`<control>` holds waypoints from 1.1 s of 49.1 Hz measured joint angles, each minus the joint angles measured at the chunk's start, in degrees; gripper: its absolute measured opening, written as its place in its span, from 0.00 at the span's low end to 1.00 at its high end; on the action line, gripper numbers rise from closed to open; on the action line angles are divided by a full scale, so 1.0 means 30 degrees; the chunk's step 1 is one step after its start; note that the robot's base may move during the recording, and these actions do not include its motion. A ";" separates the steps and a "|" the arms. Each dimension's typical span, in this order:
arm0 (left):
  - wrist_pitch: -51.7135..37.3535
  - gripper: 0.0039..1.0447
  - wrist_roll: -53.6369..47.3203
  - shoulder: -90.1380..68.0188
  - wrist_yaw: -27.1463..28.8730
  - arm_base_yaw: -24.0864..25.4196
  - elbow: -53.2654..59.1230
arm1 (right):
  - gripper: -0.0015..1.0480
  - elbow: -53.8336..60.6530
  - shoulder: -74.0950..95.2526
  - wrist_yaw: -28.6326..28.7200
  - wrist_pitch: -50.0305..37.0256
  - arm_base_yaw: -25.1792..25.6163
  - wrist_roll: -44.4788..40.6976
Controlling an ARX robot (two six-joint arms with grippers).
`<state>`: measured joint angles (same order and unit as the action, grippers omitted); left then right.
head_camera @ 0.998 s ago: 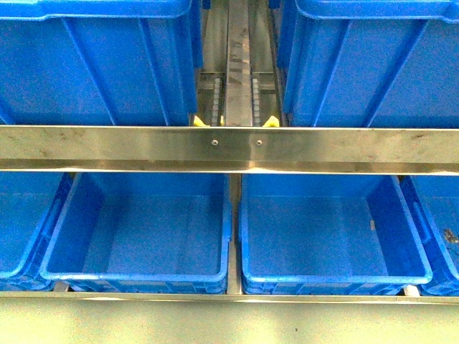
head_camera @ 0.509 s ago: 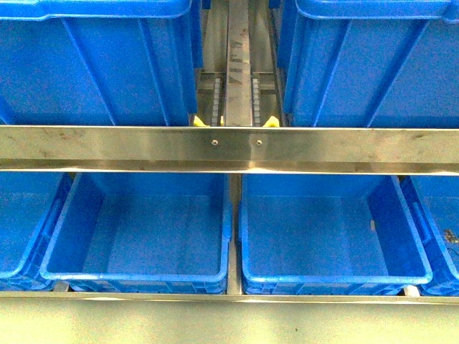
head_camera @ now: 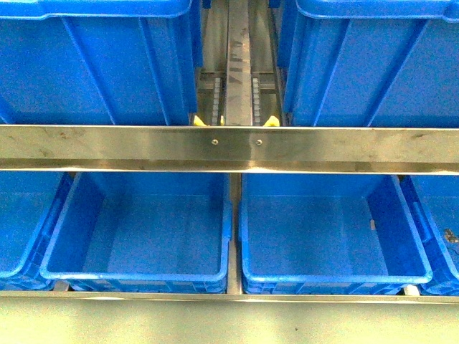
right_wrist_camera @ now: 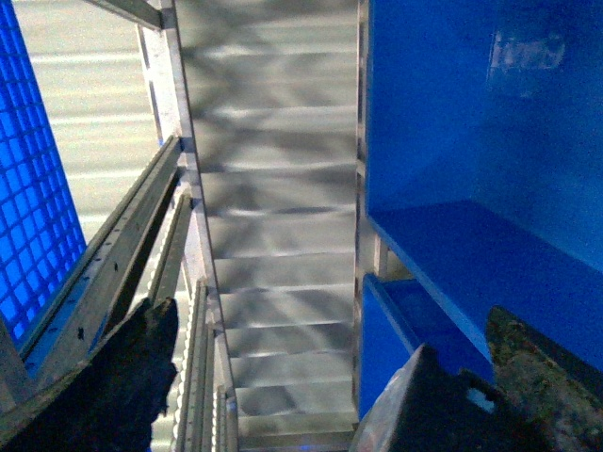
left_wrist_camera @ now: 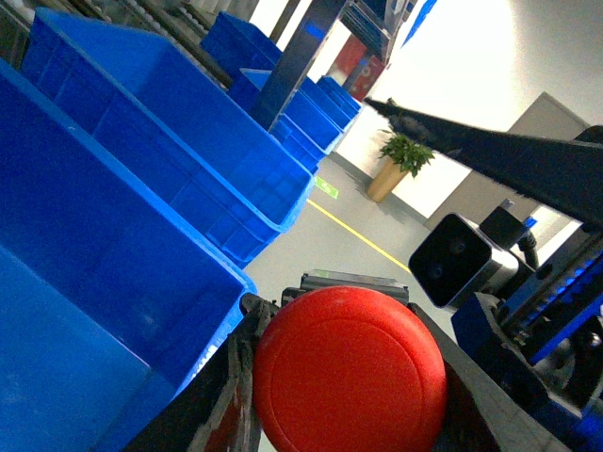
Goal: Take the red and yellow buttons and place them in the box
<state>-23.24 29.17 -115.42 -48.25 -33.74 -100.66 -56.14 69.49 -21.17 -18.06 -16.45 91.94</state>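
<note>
- I am looking at a metal shelf full of blue boxes, with a shiny steel bar (head_camera: 229,147) running across the middle.
- Below the bar sit two open boxes side by side, the left box (head_camera: 136,275) and the right box (head_camera: 337,278). Their far ends are hidden behind the bar.
- More boxes at both edges are cut off. A small dark speck (head_camera: 450,233) lies in the one on the far right, and I cannot tell what it is.
- Two little yellow bits (head_camera: 201,120) peek over the bar, too hidden to name.
- Neither arm shows in the front view.
- The left claw (left_wrist_camera: 347,395) is clamped on the red button (left_wrist_camera: 350,372), right beside the wall of a blue box (left_wrist_camera: 113,282). The button's lower edge is cut off.
- The right claw (right_wrist_camera: 283,391) has its fingers spread apart and holds nothing. Only the dark tips show, near the metal rails (right_wrist_camera: 141,235).
- In the front view, nothing has moved since a second ago.
</note>
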 joint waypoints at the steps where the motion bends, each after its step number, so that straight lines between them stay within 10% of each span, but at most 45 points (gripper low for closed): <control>1: 0.0000 0.31 0.0007 0.0000 0.0044 -0.0007 0.0029 | 0.82 0.0000 0.0000 0.0036 0.0022 0.0007 0.0000; 17: 0.0299 0.31 -0.0525 0.0029 -0.0051 -0.0226 0.0051 | 0.33 0.0007 0.0000 0.0007 0.0379 0.0270 0.0044; 29: 0.0102 0.31 -0.0954 0.0007 0.0160 -0.0401 0.0051 | 0.31 0.0022 -0.0029 0.0036 0.0423 0.0612 -0.0029; 46: -0.2040 0.89 0.0270 0.0357 0.2288 -0.0022 0.1086 | 0.30 0.0284 0.0109 0.0364 -0.0124 0.1435 -0.0160; 54: -0.2433 0.92 0.0401 0.1574 0.3096 0.0699 0.2149 | 0.30 0.0729 0.0656 0.0255 -0.0197 0.1690 -0.0474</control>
<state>-30.55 30.37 -110.69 -38.96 -31.64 -94.21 -53.95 71.46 -20.40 -18.65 -11.38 90.52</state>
